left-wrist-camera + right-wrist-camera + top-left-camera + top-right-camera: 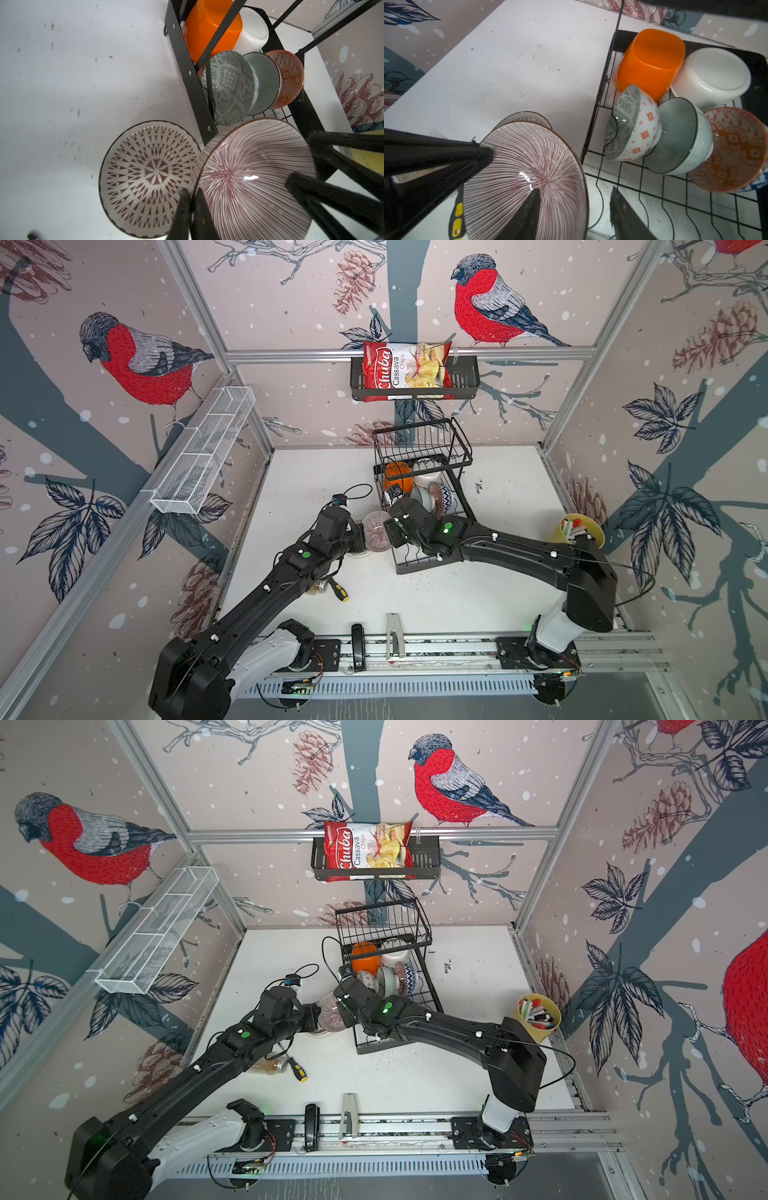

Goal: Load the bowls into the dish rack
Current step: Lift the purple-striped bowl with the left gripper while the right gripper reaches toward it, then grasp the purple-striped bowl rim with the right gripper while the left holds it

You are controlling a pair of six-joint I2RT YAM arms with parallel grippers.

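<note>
The mauve striped bowl point(376, 529) point(330, 1011) hangs tilted just left of the dish rack point(419, 568) point(593, 116). My left gripper point(192, 190) point(360, 537) is shut on its rim. My right gripper point(575, 189) point(388, 526) is open and straddles the opposite rim, one finger inside the bowl point(525, 170), the other outside over the rack wires. On the table beneath lies a brown-patterned bowl point(145, 176). The rack's tray holds an orange bowl point(652, 62), a white bowl point(712, 76) and several patterned bowls on edge, among them a green-patterned one point(633, 124).
A yellow cup of markers point(577, 529) stands at the right. A yellow-handled screwdriver point(340, 591) and a jar point(318, 587) lie by the left arm. Two staplers point(357, 645) sit at the front rail. The white mesh shelf point(203, 452) and the chips basket point(405, 371) hang on the walls.
</note>
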